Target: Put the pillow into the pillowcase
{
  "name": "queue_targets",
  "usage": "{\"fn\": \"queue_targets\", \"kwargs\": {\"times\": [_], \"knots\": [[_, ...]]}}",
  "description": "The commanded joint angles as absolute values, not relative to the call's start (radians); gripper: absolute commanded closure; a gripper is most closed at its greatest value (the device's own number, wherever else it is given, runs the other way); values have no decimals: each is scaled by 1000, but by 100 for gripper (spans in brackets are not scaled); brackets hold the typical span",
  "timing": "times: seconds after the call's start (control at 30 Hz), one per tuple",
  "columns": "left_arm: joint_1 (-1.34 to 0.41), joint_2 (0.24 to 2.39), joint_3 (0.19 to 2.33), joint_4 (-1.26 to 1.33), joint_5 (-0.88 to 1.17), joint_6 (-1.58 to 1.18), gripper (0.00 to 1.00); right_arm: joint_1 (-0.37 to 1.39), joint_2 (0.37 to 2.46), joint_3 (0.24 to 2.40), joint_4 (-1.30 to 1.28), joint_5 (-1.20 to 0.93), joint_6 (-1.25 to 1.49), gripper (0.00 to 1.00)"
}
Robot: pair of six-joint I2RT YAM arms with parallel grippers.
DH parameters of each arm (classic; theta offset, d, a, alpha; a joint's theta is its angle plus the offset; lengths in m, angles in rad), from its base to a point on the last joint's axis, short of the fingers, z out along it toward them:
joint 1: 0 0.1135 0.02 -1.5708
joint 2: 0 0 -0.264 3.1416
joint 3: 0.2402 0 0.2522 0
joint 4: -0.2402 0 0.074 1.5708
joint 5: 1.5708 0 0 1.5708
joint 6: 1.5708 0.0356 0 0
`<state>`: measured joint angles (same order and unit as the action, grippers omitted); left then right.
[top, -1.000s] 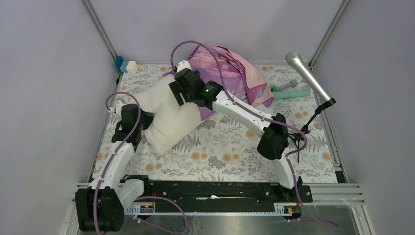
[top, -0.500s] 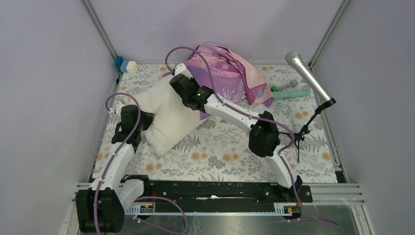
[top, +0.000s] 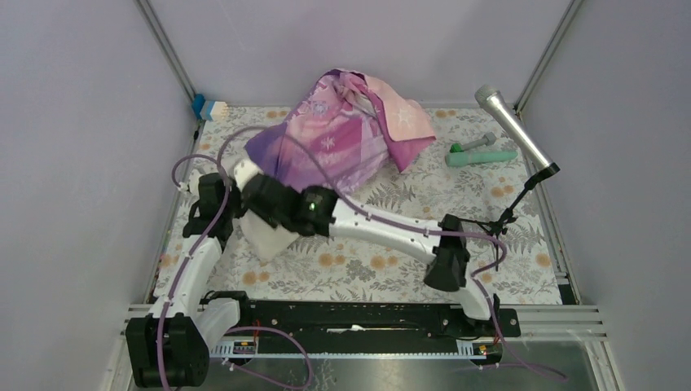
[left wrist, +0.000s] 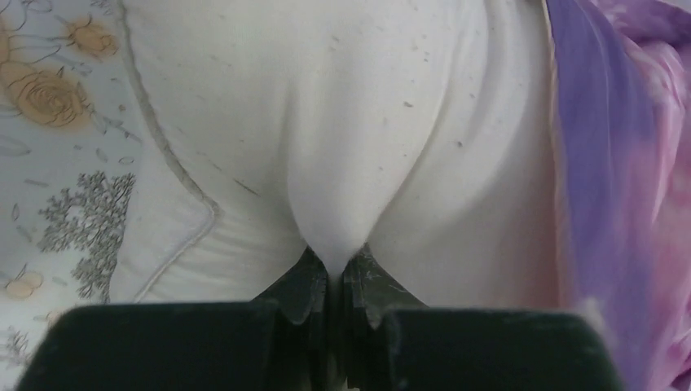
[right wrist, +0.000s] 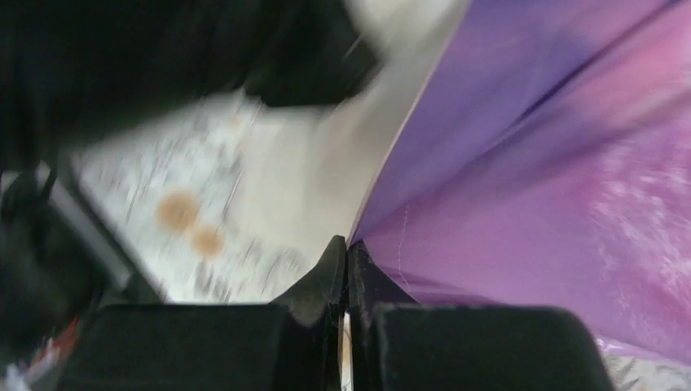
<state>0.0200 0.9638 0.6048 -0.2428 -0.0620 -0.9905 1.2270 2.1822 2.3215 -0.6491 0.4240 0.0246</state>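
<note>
At the near left side of the table cloth (top: 383,262), the left gripper (left wrist: 334,265) is pinched tight on a fold of the pillow (left wrist: 326,122). The pillow's near end lies bare and cream, and the rest is under the pillowcase (top: 342,134). Just beside it, the right gripper (right wrist: 348,251) is clamped on the pillowcase's hem, purple lining showing, right where cloth meets cushion. The step looks like drawing the sack's mouth down over the pillow, which seems mostly covered. To do it well, the left arm should anchor the pillow while the right pulls the hem toward the near left edge, low and along the cushion, so the thin fabric slides rather than bunches. Whether only one layer is gripped cannot be told. Farther back, the case's loose bulk heaps by the far edge and should feed freely.
</note>
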Motion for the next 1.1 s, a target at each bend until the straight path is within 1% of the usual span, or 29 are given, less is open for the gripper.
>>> {"fn": "queue_targets", "kwargs": {"times": [0.0, 0.07, 0.13, 0.23, 0.37, 0.4, 0.43, 0.47, 0.5, 0.53, 0.57, 0.6, 0.63, 0.67, 0.77, 0.83, 0.87, 0.93, 1.0, 1.03, 1.07], "knots": [[50, 968, 718, -390, 50, -1003, 100, 1233, 1956, 1932, -551, 203, 118, 100], [93, 979, 760, -403, 73, -989, 100, 1175, 1882, 1753, -551, 203, 118, 100], [119, 992, 785, -414, 77, -974, 100, 1128, 1842, 1635, -551, 203, 118, 100], [122, 996, 768, -399, 89, -978, 100, 1114, 1848, 1612, -551, 203, 118, 100], [122, 1019, 724, -355, 169, -927, 100, 1114, 1849, 1672, -551, 203, 118, 100], [122, 1025, 723, -364, 184, -897, 98, 1114, 1854, 1705, -551, 203, 118, 100], [122, 1021, 721, -375, 189, -874, 87, 1114, 1864, 1741, -551, 203, 118, 100], [122, 1007, 719, -389, 183, -848, 70, 1114, 1875, 1798, -551, 203, 118, 100], [122, 983, 721, -407, 156, -826, 49, 1115, 1890, 1845, -551, 203, 118, 100], [121, 957, 724, -429, 134, -810, 31, 1113, 1908, 1896, -551, 203, 118, 100], [121, 927, 733, -449, 117, -792, 19, 1112, 1930, 1954, -551, 203, 118, 100], [121, 890, 740, -472, 105, -770, 10, 1112, 1963, 2007, -551, 203, 118, 100], [121, 869, 747, -501, 93, -760, 5, 1113, 1988, 2067, -551, 203, 118, 100], [122, 847, 751, -534, 75, -755, 3, 1113, 2015, 2128, -551, 203, 118, 100], [121, 781, 711, -588, 58, -756, 1, 1112, 2100, 2314, -551, 203, 118, 100], [119, 760, 647, -570, 69, -779, 1, 1110, 2170, 2455, -551, 203, 118, 100], [117, 762, 611, -547, 72, -796, 1, 1107, 2209, 2561, -551, 203, 118, 100], [108, 782, 539, -458, 102, -846, 2, 1105, 2284, 2709, -551, 203, 118, 100], [91, 825, 501, -367, 143, -908, 7, 1105, 2321, 2743, -551, 203, 118, 100], [84, 849, 502, -326, 152, -930, 13, 1105, 2320, 2716, -551, 203, 118, 100], [73, 870, 514, -304, 155, -950, 23, 1101, 2307, 2672, -551, 203, 118, 100]]}}
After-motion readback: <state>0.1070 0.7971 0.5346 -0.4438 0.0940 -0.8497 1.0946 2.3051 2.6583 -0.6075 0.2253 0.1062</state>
